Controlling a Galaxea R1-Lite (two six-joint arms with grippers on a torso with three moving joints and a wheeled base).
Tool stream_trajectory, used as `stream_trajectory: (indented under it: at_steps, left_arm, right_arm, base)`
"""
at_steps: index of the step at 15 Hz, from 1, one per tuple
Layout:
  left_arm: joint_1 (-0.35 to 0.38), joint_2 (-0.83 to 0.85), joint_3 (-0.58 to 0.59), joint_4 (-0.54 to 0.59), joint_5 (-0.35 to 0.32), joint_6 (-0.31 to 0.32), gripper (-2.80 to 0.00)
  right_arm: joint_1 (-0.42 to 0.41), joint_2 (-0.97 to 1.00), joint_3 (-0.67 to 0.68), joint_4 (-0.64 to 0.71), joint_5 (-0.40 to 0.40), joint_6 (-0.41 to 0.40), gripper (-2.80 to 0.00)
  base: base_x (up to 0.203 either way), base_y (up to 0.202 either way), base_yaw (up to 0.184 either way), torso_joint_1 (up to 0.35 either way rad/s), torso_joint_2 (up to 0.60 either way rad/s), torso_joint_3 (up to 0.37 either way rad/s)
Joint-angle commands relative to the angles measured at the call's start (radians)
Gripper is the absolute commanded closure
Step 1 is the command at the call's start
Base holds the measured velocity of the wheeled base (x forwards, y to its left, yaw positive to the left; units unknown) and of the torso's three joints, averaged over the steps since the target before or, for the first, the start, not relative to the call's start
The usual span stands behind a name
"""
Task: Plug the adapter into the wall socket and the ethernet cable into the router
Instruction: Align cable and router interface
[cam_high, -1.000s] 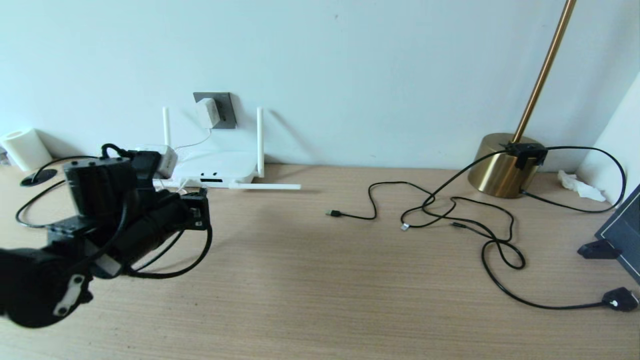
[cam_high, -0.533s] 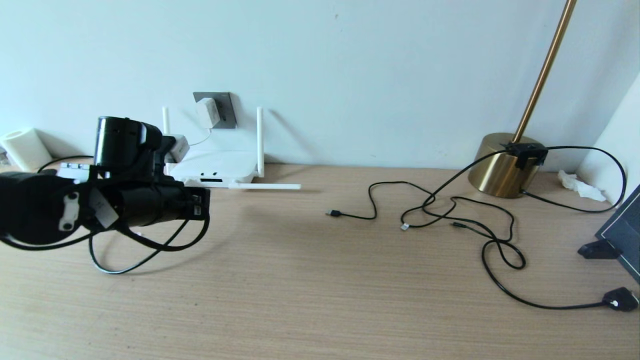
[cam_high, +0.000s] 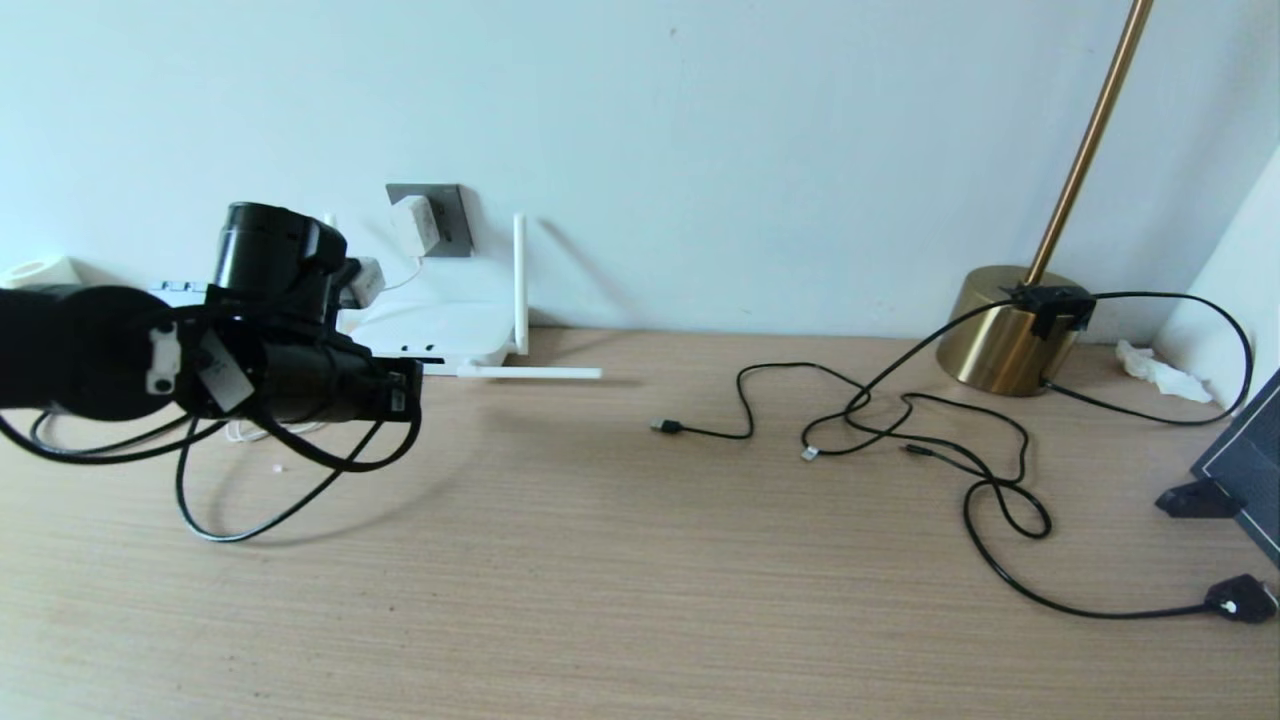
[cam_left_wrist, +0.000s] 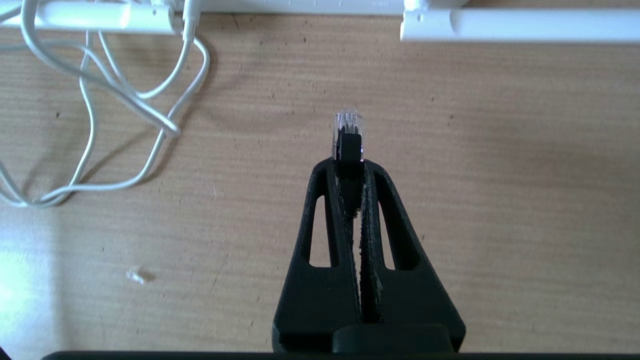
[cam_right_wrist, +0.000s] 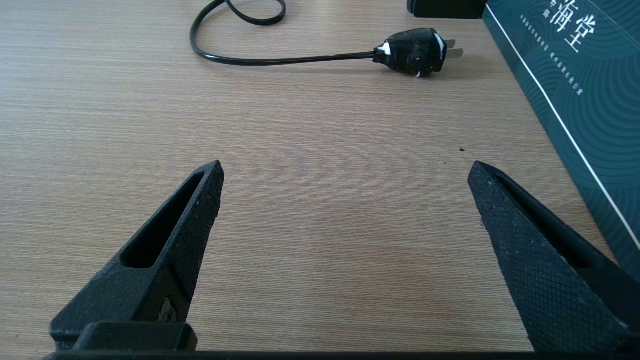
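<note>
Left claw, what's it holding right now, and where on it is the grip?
The left claw pinches the ethernet cable just behind its clear plug, which pokes out past the fingertips.

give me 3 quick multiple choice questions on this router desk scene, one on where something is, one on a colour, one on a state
1. Where is the adapter?
A. plugged into the wall socket
B. lying by the lamp base
C. held in the right gripper

2. What colour is the router?
A. black
B. white
C. gold

3. What state is the left gripper in?
A. wide open and empty
B. shut on the ethernet cable's plug
C. shut on the router's antenna

Answers:
1 A: the adapter sits on the wall socket above the router.
2 B: the router is a flat white box against the wall.
3 B: the left gripper has its fingers closed on the ethernet cable, its clear plug sticking out past the tips, above the wooden table. The right gripper is the open, empty one.
</note>
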Motion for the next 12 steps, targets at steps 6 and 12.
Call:
stream_trajectory:
  at_steps: [6, 12]
  left_arm:
    - [0.007, 0.104, -0.086, -0.004, -0.004, -0.053, 0.00]
    - [0.009, 0.153, -0.163, -0.007, -0.030, -0.047, 0.00]
  right_arm:
    - [0.000, 0.002, 0.000, 0.000, -0.001, 0.000, -2.80]
    - [0.000, 0.002, 0.000, 0.000, -0.001, 0.000, -2.80]
  base:
    - [0.000, 0.000, 0.000, 0.000, 0.00, 0.000]
    - [0.000, 0.000, 0.000, 0.000, 0.00, 0.000]
